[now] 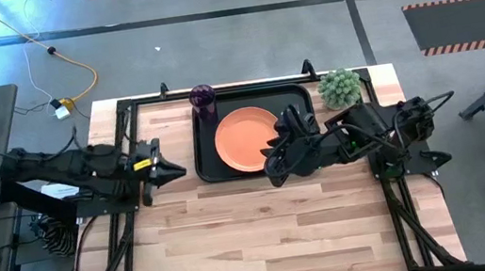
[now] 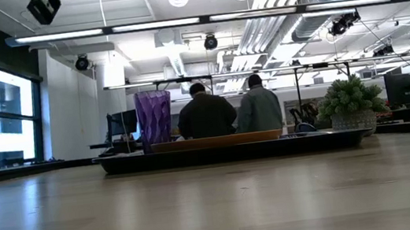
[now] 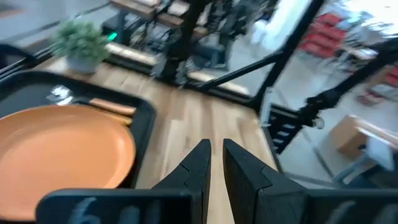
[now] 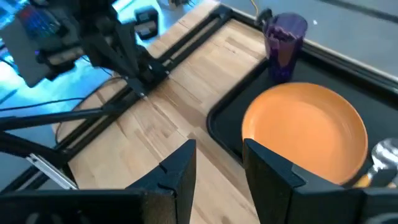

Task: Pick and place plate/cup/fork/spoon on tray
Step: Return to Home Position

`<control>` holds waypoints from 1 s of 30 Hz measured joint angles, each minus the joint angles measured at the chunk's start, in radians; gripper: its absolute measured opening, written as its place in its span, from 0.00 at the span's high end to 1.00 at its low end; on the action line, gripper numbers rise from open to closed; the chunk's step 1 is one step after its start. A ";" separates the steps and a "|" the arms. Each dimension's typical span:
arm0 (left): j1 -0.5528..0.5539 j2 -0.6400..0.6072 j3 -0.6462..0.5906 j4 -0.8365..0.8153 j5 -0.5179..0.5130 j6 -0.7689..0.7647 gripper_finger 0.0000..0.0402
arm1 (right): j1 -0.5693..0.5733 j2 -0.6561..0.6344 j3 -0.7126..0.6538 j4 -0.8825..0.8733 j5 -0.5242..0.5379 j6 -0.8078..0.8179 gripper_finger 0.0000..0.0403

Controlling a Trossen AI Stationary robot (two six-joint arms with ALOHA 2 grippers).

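The black tray [image 1: 209, 164] lies at the table's far middle. The orange plate [image 1: 243, 140] rests flat in it. The purple cup [image 1: 203, 98] stands upright in the tray's far left corner. A spoon's silver bowl [image 4: 384, 151] and an orange handle [image 3: 112, 107] lie in the tray right of the plate; I cannot make out the fork. My right gripper [image 4: 219, 152] is open and empty, hovering over the tray's near edge [image 1: 275, 167]. My left gripper [image 1: 174, 172] is shut and empty, left of the tray.
A small green potted plant [image 1: 341, 88] stands at the tray's far right corner. Bare wood [image 1: 266, 237] fills the table's near half. In the low view, two people sit far behind the table [image 2: 228, 112].
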 joint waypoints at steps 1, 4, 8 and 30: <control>-0.010 -0.028 -0.037 0.033 0.009 0.012 0.92 | 0.000 0.000 0.000 0.015 0.006 -0.022 0.69; -0.032 -0.110 -0.143 0.142 0.037 0.026 0.92 | 0.000 0.000 0.000 0.039 0.070 -0.035 0.69; -0.045 -0.213 -0.240 0.194 0.045 0.033 0.92 | 0.000 0.000 0.000 0.049 0.133 -0.066 0.69; -0.048 -0.576 -0.569 0.185 0.044 0.120 0.92 | -0.033 0.000 0.000 0.043 0.163 -0.075 0.69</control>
